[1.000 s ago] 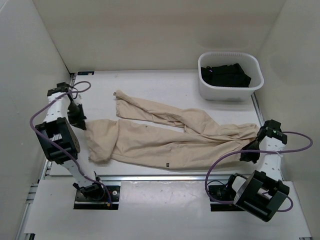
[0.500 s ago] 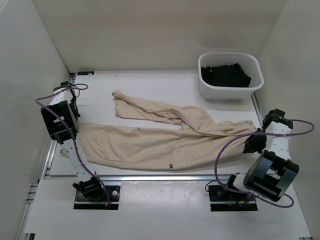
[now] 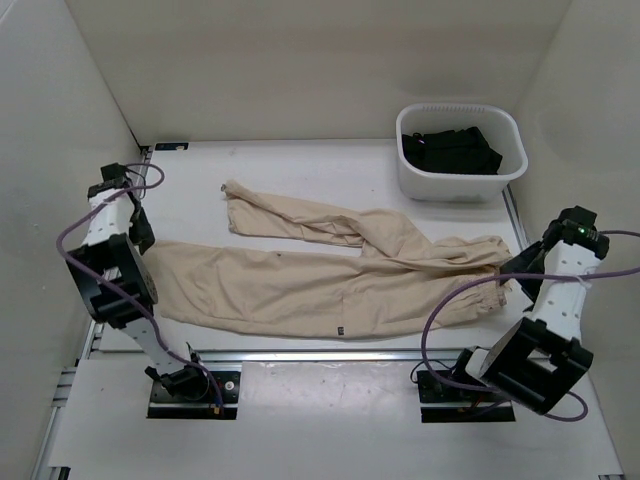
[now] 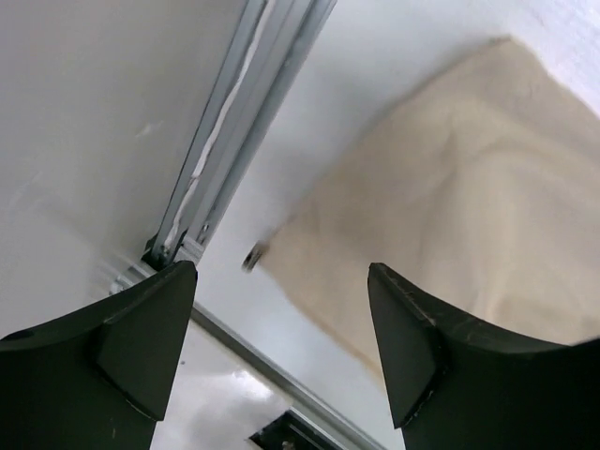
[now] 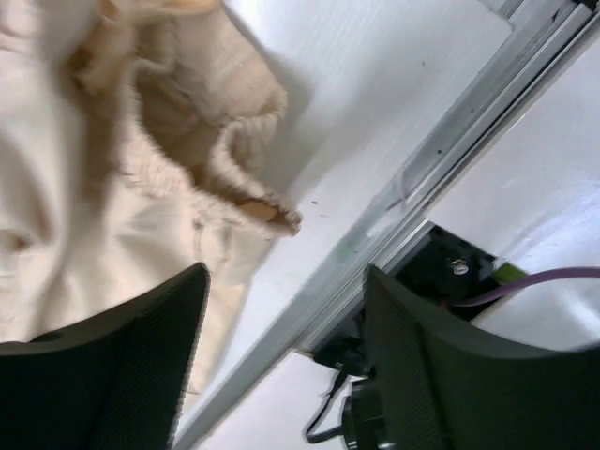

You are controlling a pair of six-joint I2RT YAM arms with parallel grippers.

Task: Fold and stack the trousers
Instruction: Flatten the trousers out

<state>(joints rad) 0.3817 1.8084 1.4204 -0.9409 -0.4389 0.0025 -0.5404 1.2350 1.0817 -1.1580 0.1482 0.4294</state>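
Note:
The beige trousers (image 3: pixel 320 285) lie flat across the table. Their gathered waistband (image 3: pixel 488 262) is at the right, and the two legs run left and spread apart. A tiny dark tag (image 3: pixel 338 329) sits near the front edge. My left gripper (image 3: pixel 141 236) is open just beyond the lower leg's cuff. The left wrist view shows that cuff (image 4: pixel 450 187) lying free past the gripper (image 4: pixel 281 309), with nothing between the fingers. My right gripper (image 3: pixel 520 268) is open beside the waistband. In the right wrist view the waistband (image 5: pixel 225 159) lies loose ahead of the gripper (image 5: pixel 286 309).
A white bin (image 3: pixel 420 185) holding a black garment (image 3: pixel 450 150) stands at the back right. Metal rails run along the table's front edge (image 3: pixel 330 352) and its left side (image 4: pixel 234 122). White walls close in on both sides.
The folded lower leg has been drawn out leftward and now lies flat. Both grippers have opened and let go of the cloth, and both arms have drawn slightly outward.

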